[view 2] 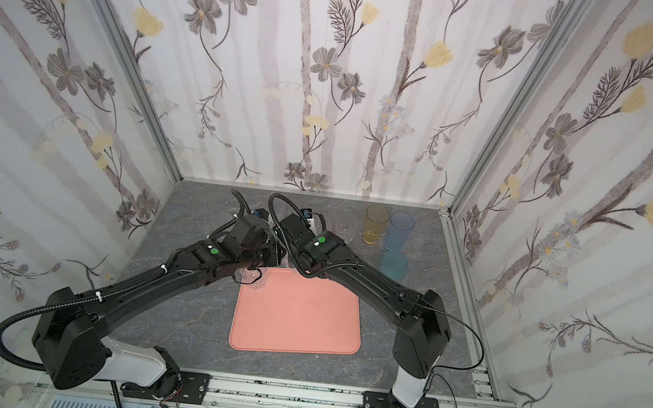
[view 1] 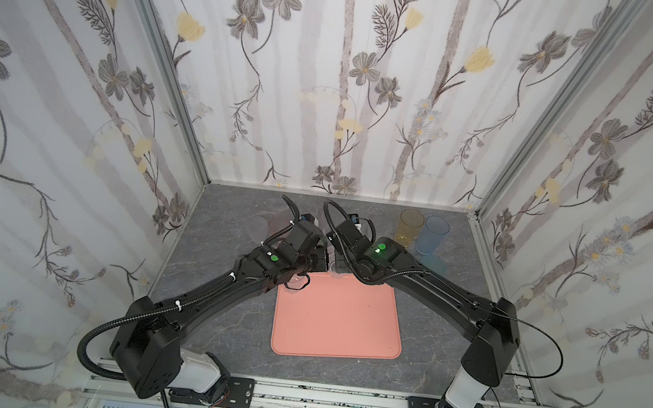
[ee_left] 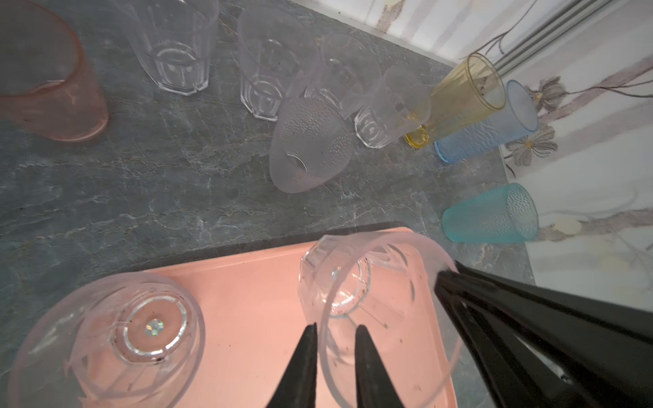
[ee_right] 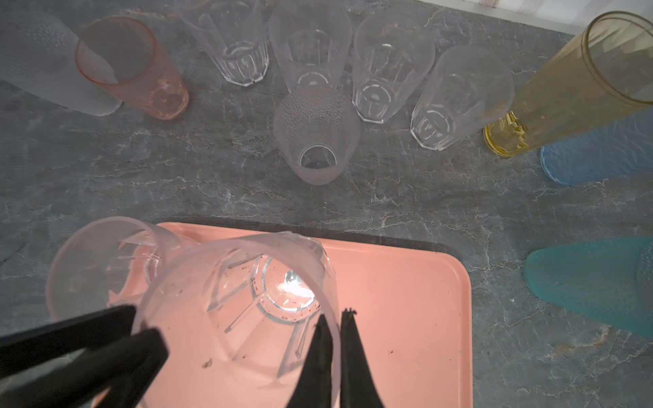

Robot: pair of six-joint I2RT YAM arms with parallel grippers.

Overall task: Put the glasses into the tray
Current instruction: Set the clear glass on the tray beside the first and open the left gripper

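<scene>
Right claw [ee_right: 335, 314] is pinching the rim of a clear faceted plastic tumbler [ee_right: 240, 282] at the far edge of the flat salmon-pink tray [ee_right: 406, 300]. Left claw [ee_left: 336, 326] is straddling that rim, jaws apart. Placement seems to be finishing, calling next for a gentle release.

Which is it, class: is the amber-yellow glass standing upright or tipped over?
Upright. In both top views the amber-yellow glass stands on its base, open rim upward, beside the blue glass.

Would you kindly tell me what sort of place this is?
Probably a robotics test booth rather than a home: wallpapered panels held in an aluminium frame, with two robot arms mounted on a rail.
</scene>
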